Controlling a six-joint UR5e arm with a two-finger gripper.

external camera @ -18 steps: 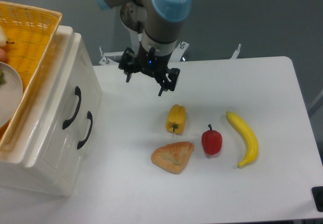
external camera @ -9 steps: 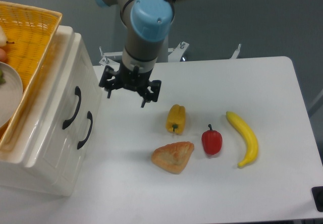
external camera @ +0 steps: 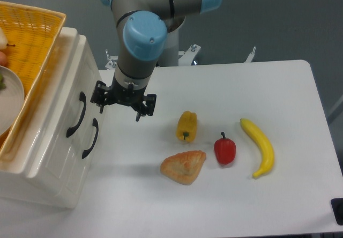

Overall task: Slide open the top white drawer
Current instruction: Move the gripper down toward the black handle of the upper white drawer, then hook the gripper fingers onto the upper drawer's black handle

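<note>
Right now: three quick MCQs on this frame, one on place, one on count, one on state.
1. Where is the gripper?
A. just right of the cabinet's handles
B. over the banana
C. above the basket

2. How many black handles show on the cabinet?
A. one
B. two
C. three

3. The top drawer is:
A. removed
B. pulled fully out
C. shut

Key:
1 A, it hangs beside the upper handle, far from the banana.
2 B, an upper one and a lower handle.
3 C, its front sits flush with the cabinet face.

White table [external camera: 300,88] (evenly lit) stands on a plain grey floor.
</note>
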